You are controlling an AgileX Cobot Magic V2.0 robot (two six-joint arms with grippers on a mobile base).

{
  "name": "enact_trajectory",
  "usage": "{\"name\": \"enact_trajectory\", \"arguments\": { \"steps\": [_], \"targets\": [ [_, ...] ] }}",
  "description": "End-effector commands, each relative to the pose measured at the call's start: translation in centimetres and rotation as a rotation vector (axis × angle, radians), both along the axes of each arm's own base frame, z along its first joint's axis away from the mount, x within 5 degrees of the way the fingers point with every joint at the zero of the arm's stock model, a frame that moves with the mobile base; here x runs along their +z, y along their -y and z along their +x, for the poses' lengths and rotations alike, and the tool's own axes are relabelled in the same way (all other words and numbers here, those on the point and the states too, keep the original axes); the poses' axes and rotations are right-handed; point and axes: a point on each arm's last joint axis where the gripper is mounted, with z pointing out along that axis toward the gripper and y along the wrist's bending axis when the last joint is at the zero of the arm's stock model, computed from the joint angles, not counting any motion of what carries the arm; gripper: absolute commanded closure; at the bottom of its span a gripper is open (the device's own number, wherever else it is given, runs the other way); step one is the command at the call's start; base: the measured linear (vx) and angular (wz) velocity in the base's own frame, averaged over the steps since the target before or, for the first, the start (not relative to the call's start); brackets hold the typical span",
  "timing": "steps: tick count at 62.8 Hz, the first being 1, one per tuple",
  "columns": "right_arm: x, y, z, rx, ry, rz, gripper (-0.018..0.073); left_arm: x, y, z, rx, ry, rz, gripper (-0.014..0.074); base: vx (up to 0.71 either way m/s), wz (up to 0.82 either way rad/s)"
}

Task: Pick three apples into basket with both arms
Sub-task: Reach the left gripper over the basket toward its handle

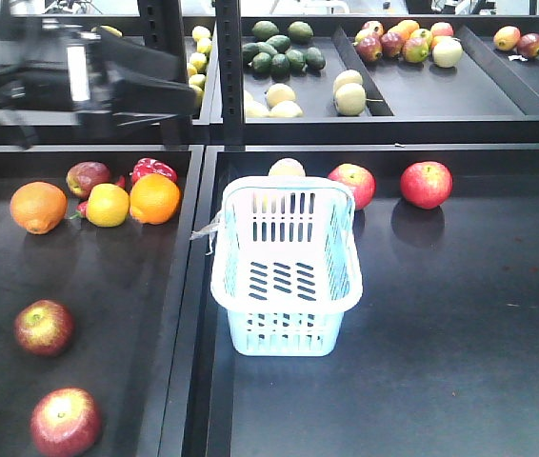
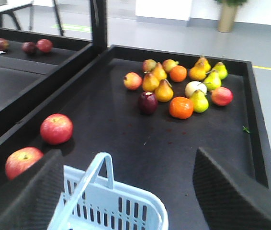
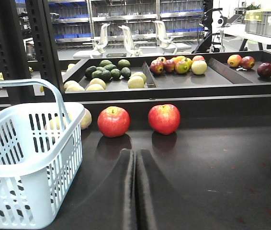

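A pale blue plastic basket with slotted sides [image 1: 287, 335] stood in the middle of the front view on the flat black bench [image 1: 441, 333]. Just behind it, near the top of the basket, peeked a pale yellow apple [image 1: 287, 168]. To the right of that lay a round red apple with a yellow patch [image 1: 352, 184], and further right a second round red apple [image 1: 427, 184]. Both sat on the bench outside the basket and did not touch it. In the lower left of the frame lay a dark red apple with a yellow blush [image 1: 44, 327] and a big dark red apple [image 1: 65, 421]. Above them sat a round orange [image 1: 38, 207], a round yellow fruit [image 1: 108, 205] and another round orange [image 1: 154, 198] in a row. The blurry black left arm [image 1: 108, 81] filled the upper left of the front view. In the left wrist view, the left claw [image 2: 127, 158] had its two black fingers wide apart with nothing held, and the basket's edge showed below between them. In the right wrist view, the right claw [image 3: 136, 158] had its two fingers pressed together and gripped nothing. It was low over the bench at the bottom middle of the frame. The two red apples lay beyond it, and the basket stood at the left.
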Motion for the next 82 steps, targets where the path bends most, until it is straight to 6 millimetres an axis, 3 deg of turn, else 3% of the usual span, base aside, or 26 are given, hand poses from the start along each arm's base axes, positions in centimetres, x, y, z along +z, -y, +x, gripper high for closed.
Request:
{"name": "enact_trajectory", "arguments": {
  "steps": [1,30,50,82],
  "targets": [
    [0.3,-0.1,0.0,0.012,0.069,-0.011,0.0564,1.5,1.1,0.7,-0.030,0.047,-0.009,0.0053,0.00,0.00],
    [0.3,-0.1,0.0,0.012,0.069,-0.011,0.0564,-5.6,4.4,8.0,-0.023,-0.013,0.022,0.0053,0.00,0.00],
    [0.3,-0.1,0.0,0.012,0.069,-0.011,0.0564,-9.1,5.7,9.4,-0.041,-0.068,0.037,0.0053,0.00,0.00],
    [0.3,-0.1,0.0,0.012,0.069,-0.011,0.0564,-14.7,6.0,11.4,-0.008,-0.133,0.077,0.0059,0.00,0.00]
  ]
}}
